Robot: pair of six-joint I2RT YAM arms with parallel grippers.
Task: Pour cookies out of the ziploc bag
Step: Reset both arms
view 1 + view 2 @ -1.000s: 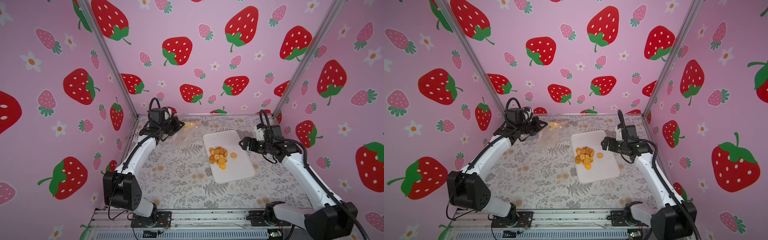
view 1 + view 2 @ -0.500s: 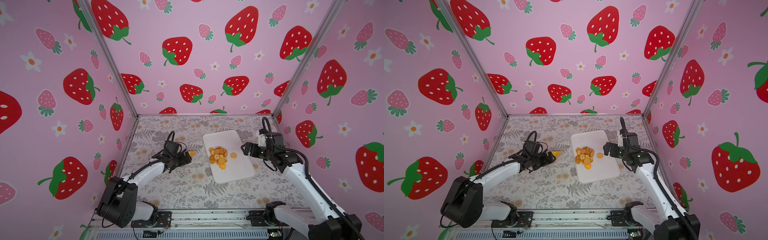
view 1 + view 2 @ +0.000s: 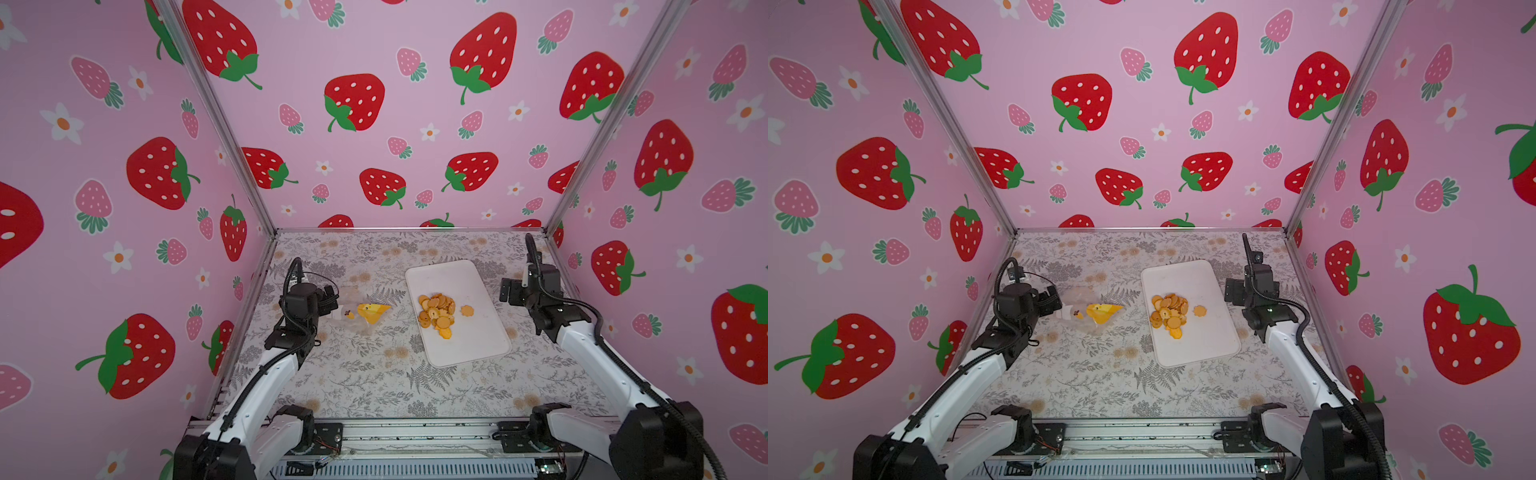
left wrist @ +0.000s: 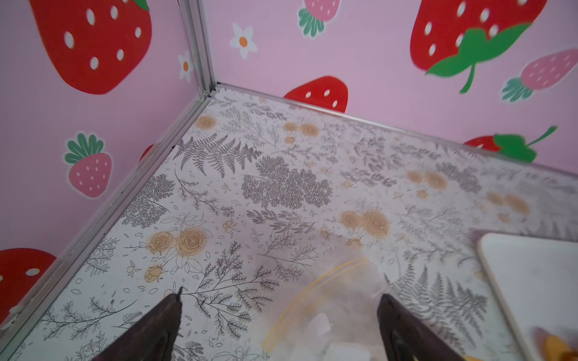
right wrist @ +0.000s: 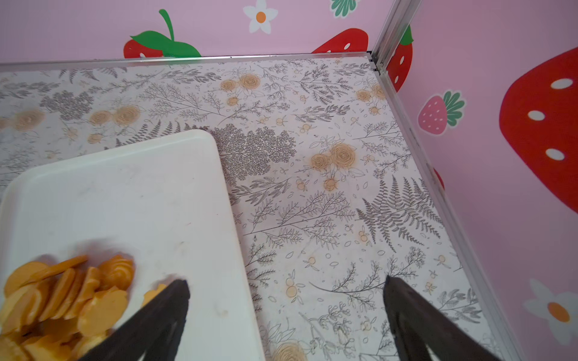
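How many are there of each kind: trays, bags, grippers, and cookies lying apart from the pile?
white tray: 1
ziploc bag: 1
grippers: 2, left gripper and right gripper
lone cookie: 1
Total: 5

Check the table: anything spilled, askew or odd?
No spill: the cookies lie on the tray, one apart from the pile. The bag lies crumpled on the cloth left of the tray; whether it is empty I cannot tell.

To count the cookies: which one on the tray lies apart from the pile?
The scalloped cookie, alone on a bare part of the white tray; the other cookies overlap in one pile.
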